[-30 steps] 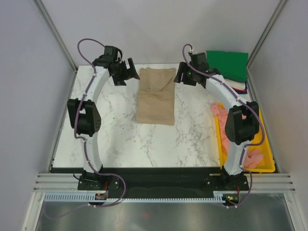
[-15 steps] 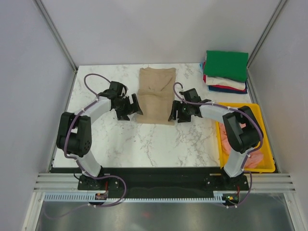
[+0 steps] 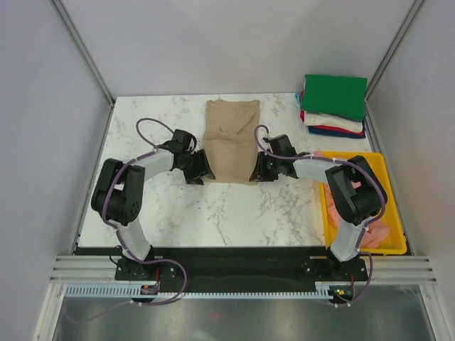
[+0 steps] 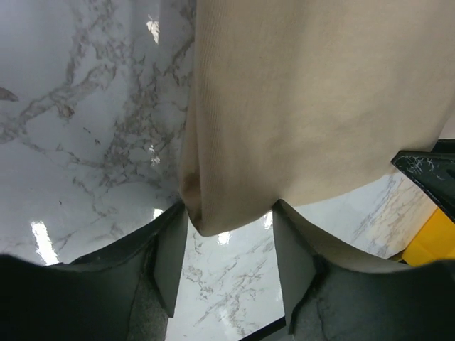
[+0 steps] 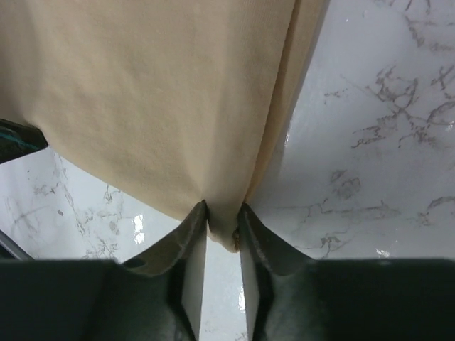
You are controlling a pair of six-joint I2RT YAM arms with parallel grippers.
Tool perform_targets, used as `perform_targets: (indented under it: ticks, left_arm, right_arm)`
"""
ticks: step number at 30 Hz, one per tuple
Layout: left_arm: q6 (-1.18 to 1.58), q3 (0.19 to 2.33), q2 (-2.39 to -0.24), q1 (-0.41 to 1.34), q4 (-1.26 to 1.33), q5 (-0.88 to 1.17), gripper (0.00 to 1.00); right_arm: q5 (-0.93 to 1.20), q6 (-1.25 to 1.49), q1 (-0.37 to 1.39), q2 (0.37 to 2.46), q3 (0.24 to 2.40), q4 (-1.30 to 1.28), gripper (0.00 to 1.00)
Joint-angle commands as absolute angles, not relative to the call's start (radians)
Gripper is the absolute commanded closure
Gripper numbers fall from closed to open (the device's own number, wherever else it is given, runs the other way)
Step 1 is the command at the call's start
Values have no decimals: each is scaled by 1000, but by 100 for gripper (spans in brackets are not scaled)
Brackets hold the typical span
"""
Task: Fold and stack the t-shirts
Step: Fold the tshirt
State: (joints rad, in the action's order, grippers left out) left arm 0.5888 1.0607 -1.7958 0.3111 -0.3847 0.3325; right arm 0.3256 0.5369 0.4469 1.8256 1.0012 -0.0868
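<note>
The tan t-shirt [image 3: 231, 142] lies folded into a long strip in the middle of the table, collar end far. My left gripper [image 3: 200, 172] is at its near left corner. In the left wrist view the left gripper [image 4: 229, 213] is open, with the shirt's corner [image 4: 213, 213] between the fingertips. My right gripper [image 3: 258, 171] is at the near right corner. In the right wrist view the right gripper [image 5: 222, 209] is shut on that corner of the tan fabric [image 5: 163, 106]. A stack of folded shirts [image 3: 334, 106], green on top, sits at the back right.
A yellow tray [image 3: 394, 245] holding a crumpled pink shirt [image 3: 375, 231] stands along the right edge, partly behind the right arm. Grey walls close in the table on three sides. Bare marble shows on the left [image 3: 135, 135] and in front of the shirt.
Both arms have swung back from the shirt's far end to its near edge. The right jaws have closed on the near right corner.
</note>
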Motion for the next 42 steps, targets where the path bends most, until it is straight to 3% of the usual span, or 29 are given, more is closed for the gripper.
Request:
perform_targets:
  ticks: [1,3,4,8,10,16,23,29,36,42]
  left_arm:
    - [621,1049,-1845,319,-325,265,43]
    - [623,1039,-1844,325,-298,224,49]
    - [623,1031,-1842,328,-290,215,63]
    - [626,1020,-1825,331,-253,212,88]
    - [623,1020,-1792,334,-258,218,98]
    - [620,959,-1516,403,-340,158,98]
    - [669,802,-1450,455,-336,238,98]
    - [741,701,-1255,549,-394,279,98]
    - [750,807,-1088,615,-679,244,98]
    - [726,1006,-1063,620,-845,238,98]
  right_arm:
    - [331,537,451,1859,976,-69,71]
    - [333,535,453,1858,974,-68,79]
    - [334,535,451,1856,974,-67,81]
    - [334,532,451,1836,976,-67,100]
    - [337,531,449,1815,977,-74,100]
    - [301,529,446,1643,927,-129,100]
    - [350,546,448,1632,816,-106,100]
    - [357,555,463,1433,698,-196,100]
    - [321,571,546,1165,693,-426,100]
    - [218,549,569,1088,927,-643,100]
